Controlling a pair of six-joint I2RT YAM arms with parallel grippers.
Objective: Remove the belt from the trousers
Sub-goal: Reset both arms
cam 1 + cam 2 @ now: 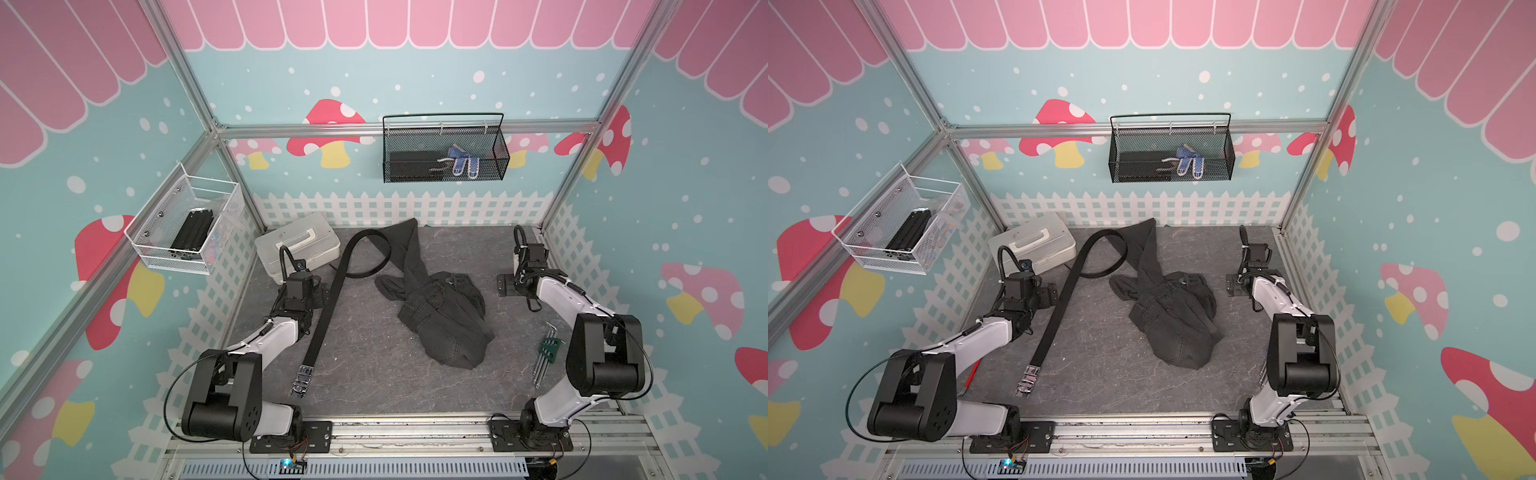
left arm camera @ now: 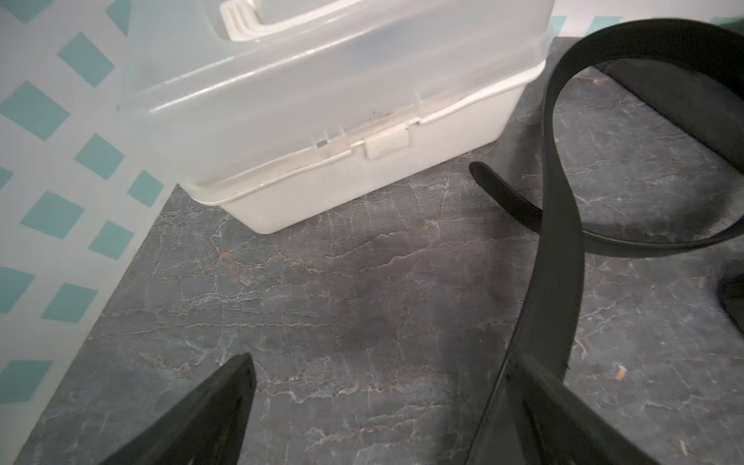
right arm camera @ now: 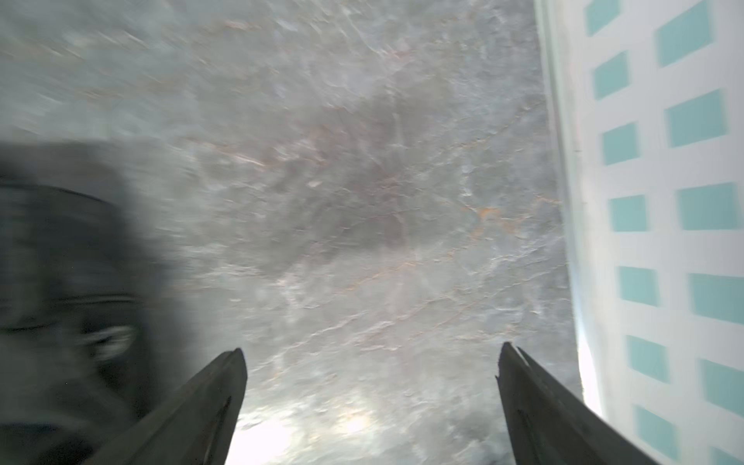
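My left claw (image 2: 378, 362) and right claw (image 3: 372, 352) both gape wide, gripping nothing, above the table (image 1: 374, 386). The belt (image 1: 329, 303) lies stretched out on it beside my left arm (image 1: 266, 336), its far end looping against a leg of the crumpled trousers (image 1: 444, 320) at centre.

No word, number, brand or sign is showing readably in any view; the belt (image 1: 331, 299), the trousers (image 1: 444, 316), the white box (image 1: 297, 245) and the hex keys (image 1: 548, 347) are showing no legible marking
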